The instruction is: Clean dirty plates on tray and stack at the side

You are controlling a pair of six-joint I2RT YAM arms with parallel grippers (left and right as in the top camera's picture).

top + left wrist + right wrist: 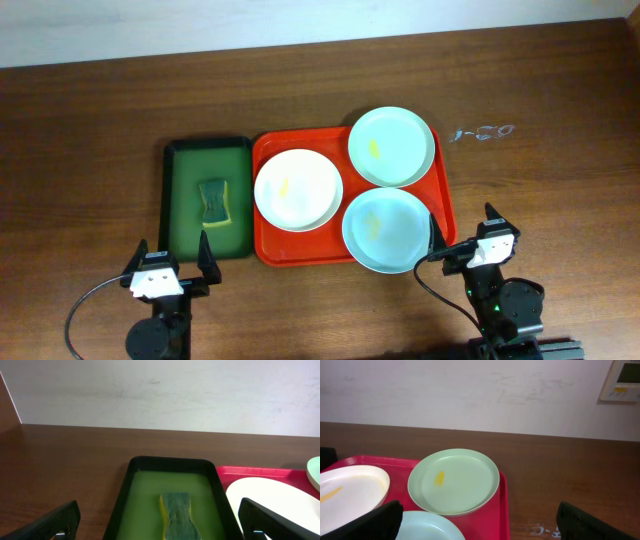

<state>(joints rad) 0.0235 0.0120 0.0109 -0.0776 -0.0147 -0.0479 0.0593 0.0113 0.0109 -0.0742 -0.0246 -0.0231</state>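
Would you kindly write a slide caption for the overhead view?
White plate and two mint plates on the red tray, sponge in the green tray alongside; left gripper and right gripper open, empty.

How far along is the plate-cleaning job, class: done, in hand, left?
Done: nothing. The white plate, far mint plate and near mint plate all sit on the red tray, yellow smears showing. In hand: nothing; left end effector and right end effector are open, empty; the sponge lies in the green tray. Left: wiping and stacking all three.
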